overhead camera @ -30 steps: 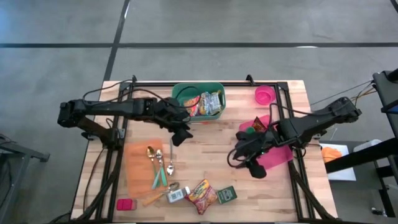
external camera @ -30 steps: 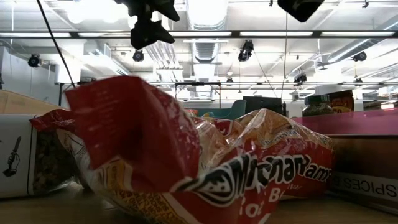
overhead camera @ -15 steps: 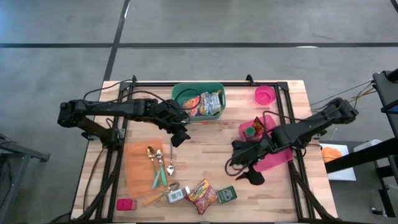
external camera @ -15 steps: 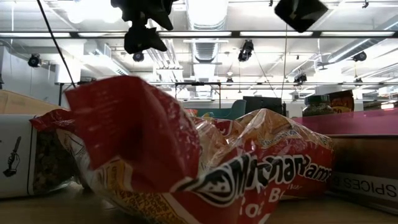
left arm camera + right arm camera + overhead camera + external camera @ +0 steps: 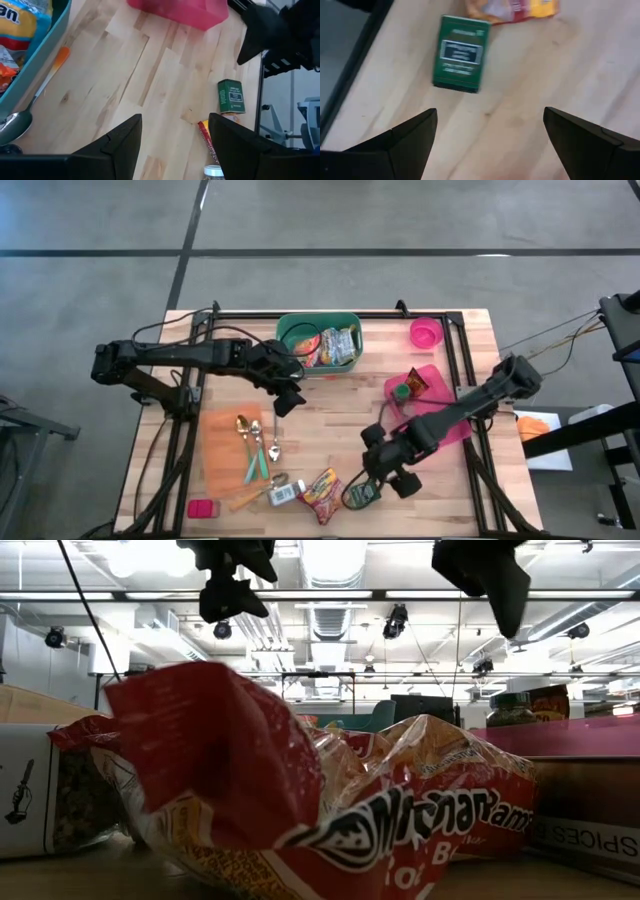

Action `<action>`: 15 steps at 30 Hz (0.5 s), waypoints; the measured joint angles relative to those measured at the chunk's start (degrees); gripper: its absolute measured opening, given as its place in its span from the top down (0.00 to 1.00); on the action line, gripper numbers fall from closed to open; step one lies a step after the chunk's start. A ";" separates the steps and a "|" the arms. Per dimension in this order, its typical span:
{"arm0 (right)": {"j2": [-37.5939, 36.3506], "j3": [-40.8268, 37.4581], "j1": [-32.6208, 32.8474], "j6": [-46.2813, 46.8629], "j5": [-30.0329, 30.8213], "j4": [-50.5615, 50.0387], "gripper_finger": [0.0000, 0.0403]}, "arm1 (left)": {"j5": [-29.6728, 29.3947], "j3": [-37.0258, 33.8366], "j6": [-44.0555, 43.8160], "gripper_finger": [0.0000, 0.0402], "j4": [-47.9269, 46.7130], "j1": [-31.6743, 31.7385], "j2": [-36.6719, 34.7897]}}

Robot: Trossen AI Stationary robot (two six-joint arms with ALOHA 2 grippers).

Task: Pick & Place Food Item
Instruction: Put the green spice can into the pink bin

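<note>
I see my right gripper hanging over the front part of the table, pointing down. Its two dark fingers stand wide apart and hold nothing. Just past them lies a small green box, flat on the wood. It has a white label, but I cannot read those words. In the low view a dark box at the right edge shows the word "SPICES". I cannot tell for sure if it is the same box.

Right beside the green box lies a red and yellow noodle packet. In the low view it fills most of the picture, and I can read part of its name: "aruchan" and "am".

My left gripper hangs near the middle of the table, just in front of the green bin. Its fingers are partly open and hold nothing. Food packets lie inside the bin, and one shows letters like "an".

A small jar with a white lid lies next to the noodle packet. Spoons lie on an orange mat. A pink tray sits under my right arm, and a pink bowl stands in the far corner.
</note>
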 joint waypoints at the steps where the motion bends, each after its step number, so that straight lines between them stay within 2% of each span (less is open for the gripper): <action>1: 0.92 0.37 0.21 0.20 -0.83 0.06 0.10 | 0.00 0.00 0.08 0.42 0.02 0.00 0.00; 10: 4.93 0.64 3.53 5.01 -3.70 3.83 0.10 | 0.02 0.00 1.51 0.42 0.00 -0.07 0.00; 15: 6.24 0.60 4.94 6.79 0.18 7.77 0.10 | 0.02 0.00 1.46 0.42 -0.04 -0.37 0.00</action>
